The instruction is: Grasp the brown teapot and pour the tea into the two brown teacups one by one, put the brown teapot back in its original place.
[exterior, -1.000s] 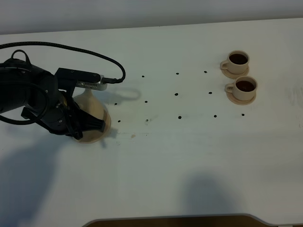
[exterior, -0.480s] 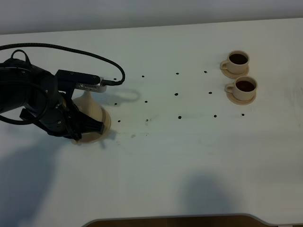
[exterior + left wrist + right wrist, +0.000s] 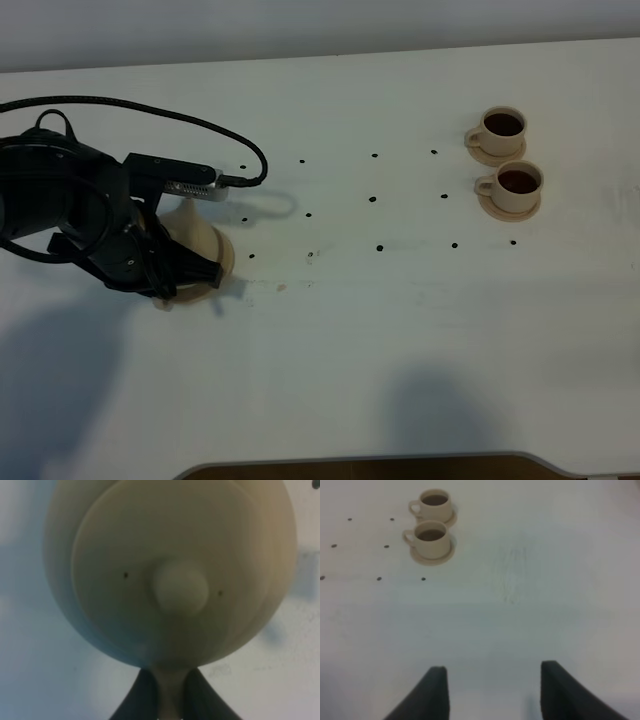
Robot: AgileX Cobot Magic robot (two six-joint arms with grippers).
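The brown teapot is at the table's left, over its wide tan saucer; I cannot tell whether it rests on it. My left gripper is shut on the teapot's handle. In the left wrist view the teapot's lid and knob fill the picture, and the left gripper pinches the handle. The two brown teacups stand on small saucers at the far right, both holding dark tea. They also show in the right wrist view. My right gripper is open and empty above bare table.
The left arm's black cable loops over the table behind the teapot. Small black dots mark the tabletop between the teapot and the cups. The table's front edge runs along the bottom.
The left arm with the teapot has sunk slightly toward the wide saucer. The cups have not moved.
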